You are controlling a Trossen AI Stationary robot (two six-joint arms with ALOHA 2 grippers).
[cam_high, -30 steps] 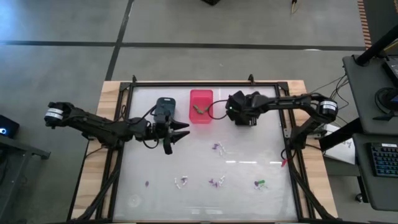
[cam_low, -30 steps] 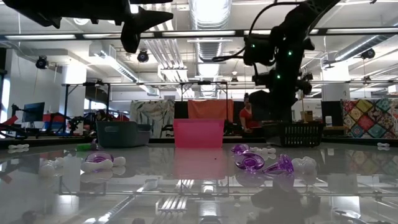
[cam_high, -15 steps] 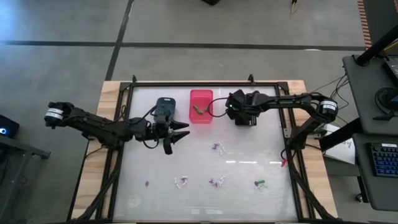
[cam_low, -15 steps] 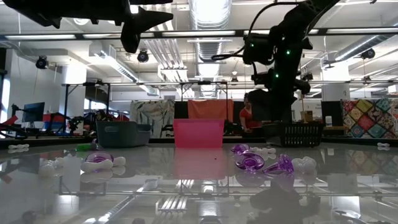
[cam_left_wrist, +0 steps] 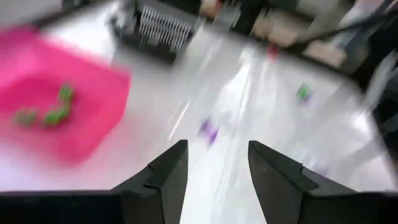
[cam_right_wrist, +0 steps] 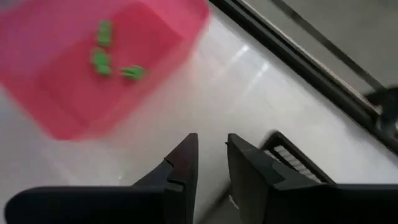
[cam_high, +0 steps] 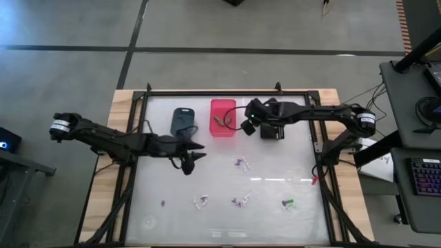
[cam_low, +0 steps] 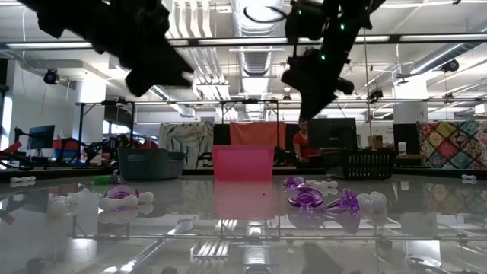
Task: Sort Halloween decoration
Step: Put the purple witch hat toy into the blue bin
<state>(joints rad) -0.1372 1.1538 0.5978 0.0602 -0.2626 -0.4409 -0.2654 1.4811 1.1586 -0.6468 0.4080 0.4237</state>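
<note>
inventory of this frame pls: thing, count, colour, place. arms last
blue-grey bin: 1, far side of table, left of pink.
pink bin: 1, far centre; three green trinkets inside.
black bin: 1, right of pink, partly under right arm.
loose trinkets: several, purple, white, one green; mid and near table.
left gripper: open, empty, above table near the blue-grey bin.
right gripper: open, empty, between pink and black bins.
</note>
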